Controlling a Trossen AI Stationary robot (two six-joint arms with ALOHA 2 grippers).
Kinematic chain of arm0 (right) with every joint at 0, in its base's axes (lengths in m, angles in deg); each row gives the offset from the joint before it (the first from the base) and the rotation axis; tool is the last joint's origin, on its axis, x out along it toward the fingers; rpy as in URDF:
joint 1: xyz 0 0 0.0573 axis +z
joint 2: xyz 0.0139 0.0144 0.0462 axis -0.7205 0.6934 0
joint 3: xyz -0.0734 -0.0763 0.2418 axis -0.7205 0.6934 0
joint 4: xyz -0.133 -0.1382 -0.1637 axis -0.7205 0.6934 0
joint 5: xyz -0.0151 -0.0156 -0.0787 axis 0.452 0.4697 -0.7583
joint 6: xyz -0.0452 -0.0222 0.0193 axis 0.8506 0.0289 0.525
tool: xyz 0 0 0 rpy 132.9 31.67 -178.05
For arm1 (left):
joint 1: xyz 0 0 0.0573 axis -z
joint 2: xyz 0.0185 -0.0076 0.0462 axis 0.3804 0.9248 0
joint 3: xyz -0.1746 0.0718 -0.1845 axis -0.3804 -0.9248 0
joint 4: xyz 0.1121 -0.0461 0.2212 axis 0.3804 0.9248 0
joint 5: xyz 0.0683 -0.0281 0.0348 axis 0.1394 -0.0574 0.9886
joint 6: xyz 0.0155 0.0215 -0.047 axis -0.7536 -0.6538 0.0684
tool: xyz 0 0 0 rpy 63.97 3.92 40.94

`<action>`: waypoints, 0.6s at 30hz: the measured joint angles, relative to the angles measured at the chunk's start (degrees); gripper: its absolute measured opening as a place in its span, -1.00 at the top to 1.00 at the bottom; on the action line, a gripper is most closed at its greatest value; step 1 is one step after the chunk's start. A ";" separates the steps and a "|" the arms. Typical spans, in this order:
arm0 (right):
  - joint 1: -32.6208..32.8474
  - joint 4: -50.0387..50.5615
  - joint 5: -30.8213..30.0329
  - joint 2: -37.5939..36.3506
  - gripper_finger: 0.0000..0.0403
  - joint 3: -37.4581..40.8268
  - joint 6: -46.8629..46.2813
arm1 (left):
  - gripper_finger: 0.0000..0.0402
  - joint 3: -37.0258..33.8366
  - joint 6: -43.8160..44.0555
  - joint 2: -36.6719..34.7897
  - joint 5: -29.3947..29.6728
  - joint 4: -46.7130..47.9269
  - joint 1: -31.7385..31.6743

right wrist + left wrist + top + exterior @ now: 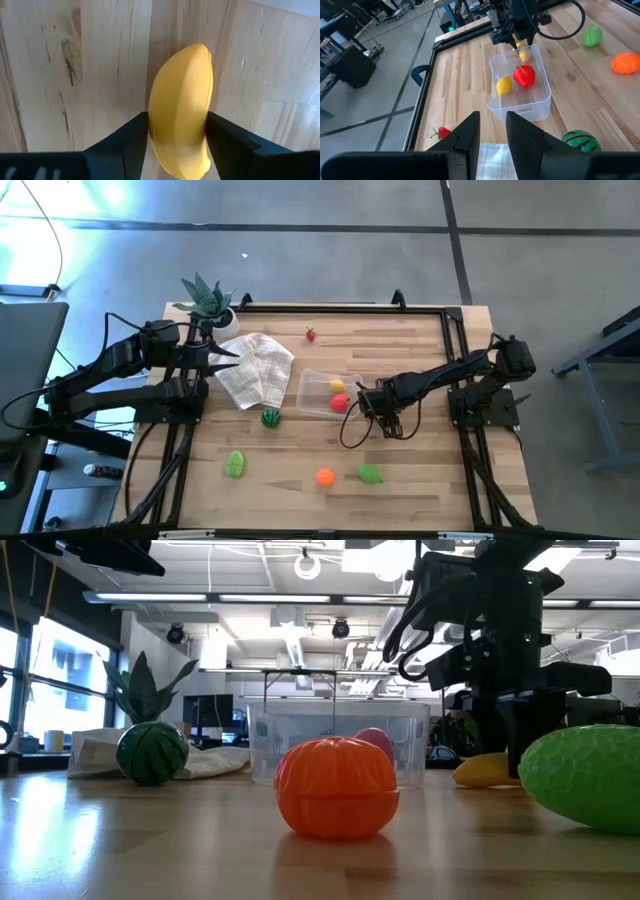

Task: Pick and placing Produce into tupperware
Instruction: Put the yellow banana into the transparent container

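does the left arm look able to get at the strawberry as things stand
Probably yes. The left gripper is open and empty over the cloth, and the strawberry lies alone on bare wood just beyond it. The right gripper is busy with the banana by the tupperware.

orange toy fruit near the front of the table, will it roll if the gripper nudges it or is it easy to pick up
The orange toy fruit looks round with a slightly flattened base, so a nudge would probably rock or roll it. Its shiny, segmented plastic skin suggests it is hard, light and perhaps slippery. It sits apart from the green fruit, so a gripper should have room on either side.
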 joint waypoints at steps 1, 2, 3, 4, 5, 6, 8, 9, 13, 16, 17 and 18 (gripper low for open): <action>0.00 0.00 -0.02 0.08 0.09 0.01 -0.03 | 0.57 0.00 0.00 0.02 0.00 -0.02 0.00; 0.00 -0.05 -0.01 0.36 0.09 0.00 -0.16 | 0.57 0.00 -0.01 0.01 0.00 -0.02 -0.01; 0.00 -0.04 -0.02 0.77 0.09 0.01 -0.33 | 0.57 0.01 -0.01 0.02 0.00 -0.01 0.00; 0.00 -0.09 0.00 1.23 0.09 0.02 -0.46 | 0.57 0.02 -0.02 0.00 0.00 -0.02 -0.01; 0.00 -0.33 0.20 1.73 0.09 0.02 -0.48 | 0.57 0.00 0.00 0.02 0.00 -0.02 -0.01; 0.00 -0.67 0.63 2.14 0.09 0.02 -0.48 | 0.57 0.01 0.00 0.01 0.00 -0.01 0.00; 0.02 -1.18 0.85 2.38 0.09 0.02 -0.44 | 0.57 0.01 0.00 0.00 0.00 0.00 0.00; 0.02 -1.58 0.87 2.38 0.09 0.02 -0.44 | 0.57 0.02 0.00 0.02 0.00 -0.02 0.00; -0.07 -1.73 0.65 2.29 0.09 0.02 -0.43 | 0.57 0.01 0.00 0.01 0.00 0.00 -0.02; -0.07 -1.70 0.59 2.27 0.09 0.02 -0.44 | 0.57 0.00 0.00 0.00 0.00 -0.02 0.00; -0.07 -1.68 0.59 2.27 0.09 0.02 -0.54 | 0.57 0.00 0.00 0.02 0.00 -0.02 -0.02; -0.07 -1.64 0.58 2.27 0.09 0.02 -0.73 | 0.57 0.00 -0.02 0.02 0.00 0.00 -0.02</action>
